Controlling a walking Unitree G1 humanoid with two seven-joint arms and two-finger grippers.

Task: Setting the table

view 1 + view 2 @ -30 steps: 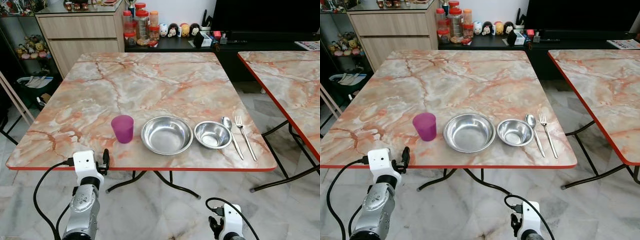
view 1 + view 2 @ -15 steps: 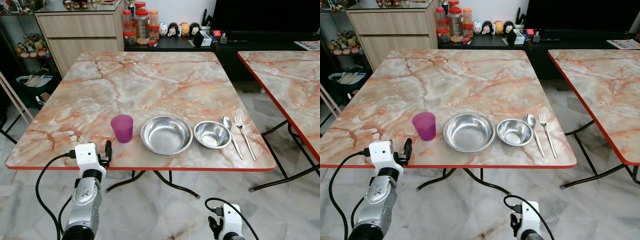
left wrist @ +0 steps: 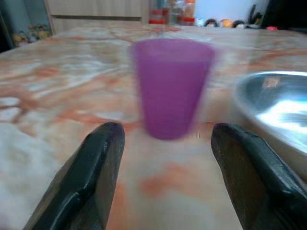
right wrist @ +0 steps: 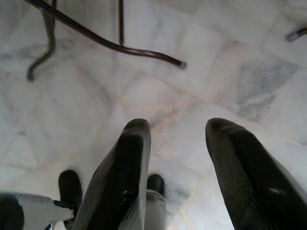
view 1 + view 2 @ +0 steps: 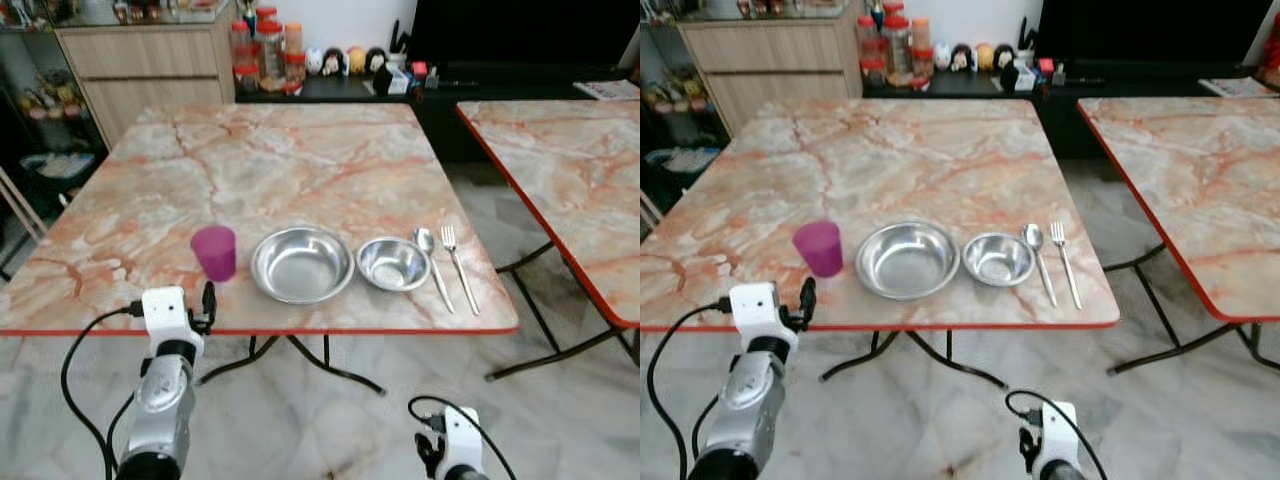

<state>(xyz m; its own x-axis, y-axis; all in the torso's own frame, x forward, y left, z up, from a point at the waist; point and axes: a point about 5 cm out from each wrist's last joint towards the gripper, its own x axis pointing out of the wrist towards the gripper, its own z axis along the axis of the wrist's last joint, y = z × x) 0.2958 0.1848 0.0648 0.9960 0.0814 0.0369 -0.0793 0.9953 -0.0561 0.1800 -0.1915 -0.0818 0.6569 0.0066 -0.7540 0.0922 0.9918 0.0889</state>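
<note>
A purple cup (image 5: pixel 214 252) stands near the front edge of the marble table (image 5: pixel 300 150). Beside it in a row lie a large steel bowl (image 5: pixel 302 264), a small steel bowl (image 5: pixel 393 263), a spoon (image 5: pixel 432 262) and a fork (image 5: pixel 459 268). My left gripper (image 5: pixel 208 301) is raised at the table's front edge, just short of the cup. In the left wrist view its fingers (image 3: pixel 96 167) stand open with the cup (image 3: pixel 171 86) ahead between them, not touched. My right gripper (image 4: pixel 180 158) hangs low over the floor, open and holding nothing.
A second marble table (image 5: pixel 560 150) stands to the right across a gap of tiled floor (image 5: pixel 520 230). Behind the table are a wooden cabinet (image 5: pixel 150 65), jars (image 5: pixel 262 45) and a dark TV stand with small figures (image 5: pixel 340 62). Table legs (image 4: pixel 110 43) cross the floor below.
The whole picture has shifted and blurred, so the camera has moved. My left gripper has hardly moved.
</note>
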